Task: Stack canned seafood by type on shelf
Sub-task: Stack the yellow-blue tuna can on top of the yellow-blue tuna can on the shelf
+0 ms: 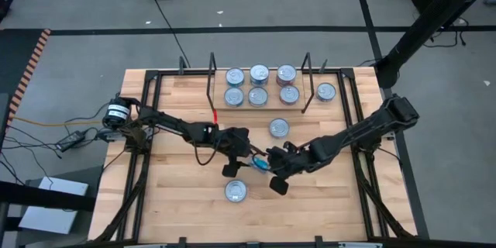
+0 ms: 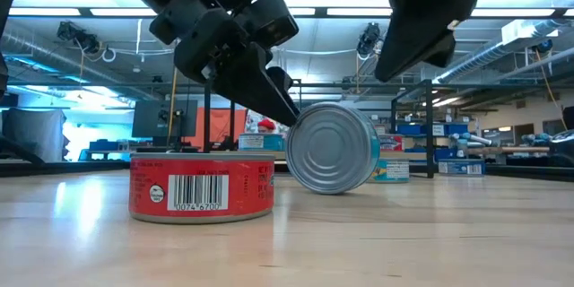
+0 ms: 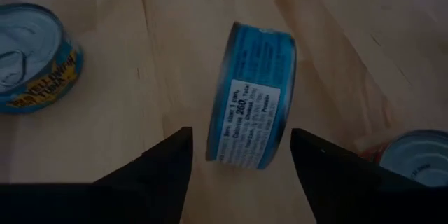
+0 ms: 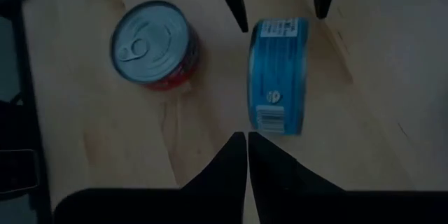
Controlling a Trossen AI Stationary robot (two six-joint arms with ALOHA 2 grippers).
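Left claw [image 1: 242,163] part open, straddling blue tin [image 3: 253,94] on edge, frame centre. Right claw [image 4: 246,140] clenched, empty. Ten tins total, six shelved.

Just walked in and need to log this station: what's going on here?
Two robot arms are sorting canned seafood. Six tins already sit on the shelf at the table's far side. In the middle, a blue-labelled tin stands on its edge. The left gripper, open, straddles it without touching; the right gripper, shut, points at it from the opposite side. A red-labelled tin and another tin lie flat nearby.
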